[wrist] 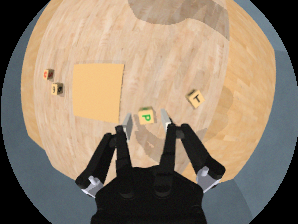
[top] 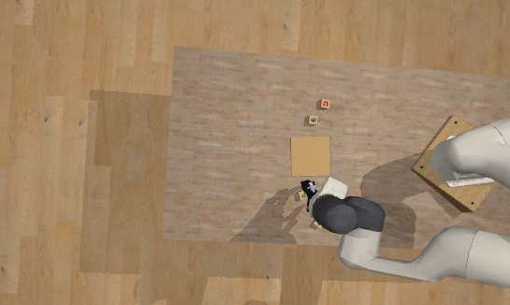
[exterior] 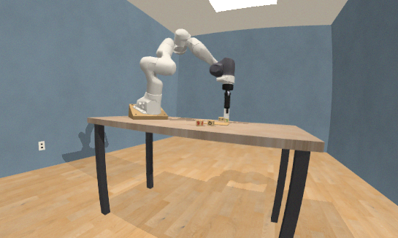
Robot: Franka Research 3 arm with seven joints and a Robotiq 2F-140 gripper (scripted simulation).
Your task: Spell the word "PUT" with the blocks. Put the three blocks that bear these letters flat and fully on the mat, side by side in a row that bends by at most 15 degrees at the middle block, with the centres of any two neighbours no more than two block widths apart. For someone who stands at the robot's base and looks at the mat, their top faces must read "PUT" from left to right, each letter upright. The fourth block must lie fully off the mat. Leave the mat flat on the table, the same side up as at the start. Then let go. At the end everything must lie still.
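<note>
Top view: straight down from high up, far out; most of the table [top: 218, 140] in frame, its right end cut off, with floor on the other sides, arm base plate [top: 471, 206] at right edge. Exterior view: low, at about table-edge height, well back in the room, looking across the table [exterior: 243, 135] toward the arm and the far blue wall. Wrist view: fisheye, mounted just behind the gripper [wrist: 147, 124], looking down past its fingers, close to the tabletop. All three share the mat [top: 310, 156] and the blocks beside it.
</note>
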